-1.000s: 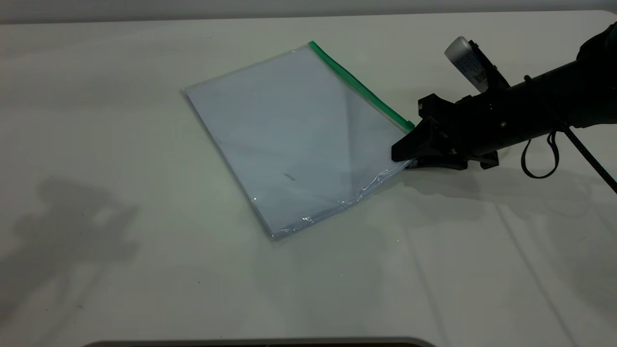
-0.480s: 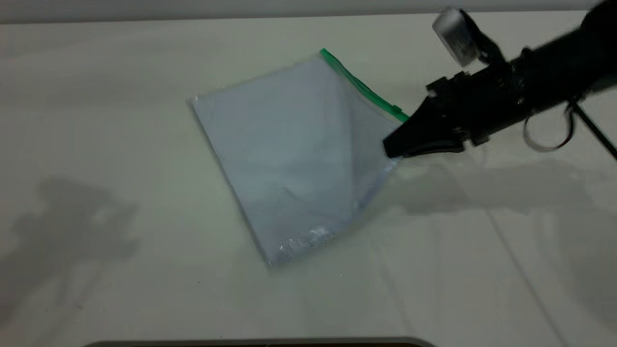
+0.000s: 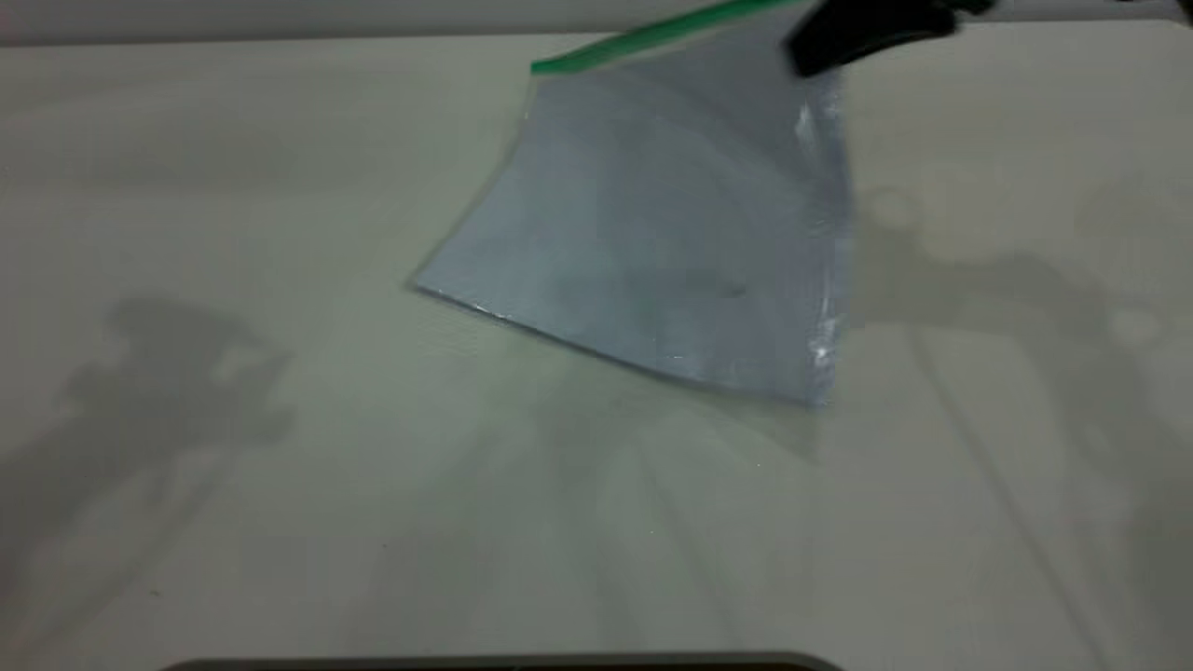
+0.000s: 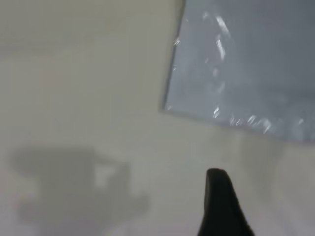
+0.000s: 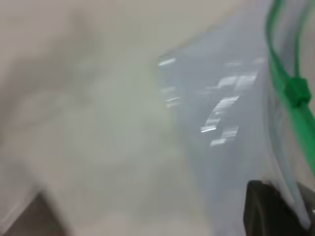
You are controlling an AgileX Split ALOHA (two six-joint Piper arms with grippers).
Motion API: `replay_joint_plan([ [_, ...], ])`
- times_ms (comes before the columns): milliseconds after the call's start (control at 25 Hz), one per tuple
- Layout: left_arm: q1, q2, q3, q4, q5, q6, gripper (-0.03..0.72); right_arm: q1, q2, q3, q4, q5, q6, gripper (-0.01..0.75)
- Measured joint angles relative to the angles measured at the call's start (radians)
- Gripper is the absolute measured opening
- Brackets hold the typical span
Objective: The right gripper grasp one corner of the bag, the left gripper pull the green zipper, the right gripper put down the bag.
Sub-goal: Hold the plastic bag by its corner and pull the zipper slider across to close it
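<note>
The bag, a clear pouch with pale sheets inside, hangs tilted from its top right corner. My right gripper is shut on that corner at the top edge of the exterior view. The green zipper runs along the bag's raised top edge. The bag's lower edge hangs close to the table. In the right wrist view the green zipper with its slider tab runs beside one black finger against the bag. The left wrist view shows one black finger over bare table, apart from the bag's corner.
The white table spreads wide around the bag. An arm's shadow lies on it at the left. A dark edge runs along the table's near side.
My right gripper has risen and moved back with the bag's corner. The bag has gone from lying nearly flat to hanging lifted, with the green zipper edge on top.
</note>
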Motion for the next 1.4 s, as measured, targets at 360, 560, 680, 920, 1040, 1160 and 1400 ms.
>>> replay_joint_plan([
  [360, -0.015, 0.252, -0.242, -0.324, 0.118, 0.454, 0.517, 0.074, -0.029, 0.000, 0.000, 0.085, -0.002, 0.034],
  [560, -0.093, 0.396, -0.344, -0.447, 0.196, 0.686, 0.517, 0.074, -0.030, 0.000, 0.027, 0.083, -0.047, 0.034],
  [680, -0.144, 0.474, -0.395, -0.464, 0.209, 0.761, 0.517, 0.077, -0.030, 0.000, 0.089, 0.050, -0.093, 0.034],
  [920, -0.221, 0.612, -0.533, -0.467, 0.278, 0.843, 0.517, 0.083, -0.030, 0.000, 0.112, 0.035, -0.113, 0.034],
  [1040, -0.248, 0.675, -0.611, -0.467, 0.318, 0.857, 0.517, 0.083, -0.030, 0.000, 0.113, 0.048, -0.113, 0.034],
  [1160, -0.264, 0.732, -0.672, -0.467, 0.331, 0.860, 0.517, 0.083, -0.030, 0.000, 0.114, 0.058, -0.126, 0.034],
  [1400, -0.266, 0.775, -0.720, -0.466, 0.339, 0.860, 0.504, 0.083, -0.030, 0.000, 0.114, 0.060, -0.129, 0.034],
])
